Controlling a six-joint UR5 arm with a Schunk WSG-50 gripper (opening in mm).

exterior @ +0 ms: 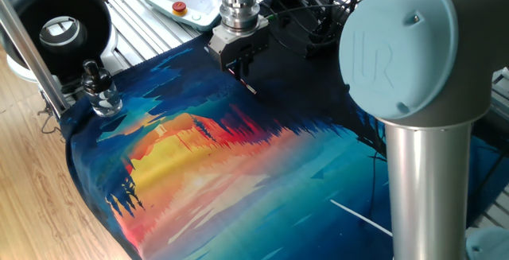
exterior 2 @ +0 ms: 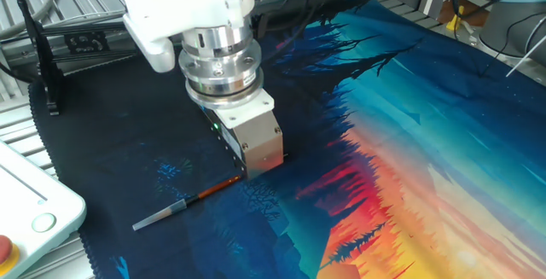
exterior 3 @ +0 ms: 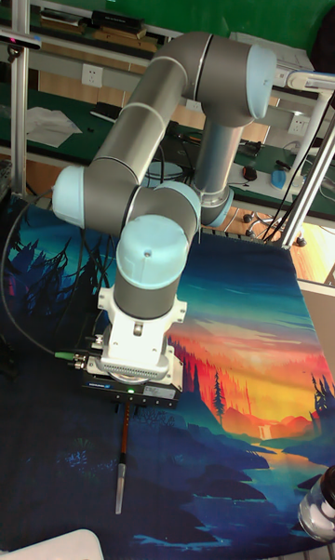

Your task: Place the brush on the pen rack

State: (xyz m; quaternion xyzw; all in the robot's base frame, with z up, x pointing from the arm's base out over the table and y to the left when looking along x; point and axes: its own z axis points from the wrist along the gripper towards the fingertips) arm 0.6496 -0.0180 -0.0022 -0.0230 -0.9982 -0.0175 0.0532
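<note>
under fingers (exterior 2: pixel 256 170) — brush (exterior 2: pixel 183 204), partly hidden

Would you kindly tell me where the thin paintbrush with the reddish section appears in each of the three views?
One fixed view: thin paintbrush upper centre, pale end poking out below the gripper.
Other fixed view: brush lower left, on the dark cloth.
Tall fixed view: brush lower left.
Shared landmark: the gripper directly over it.
</note>
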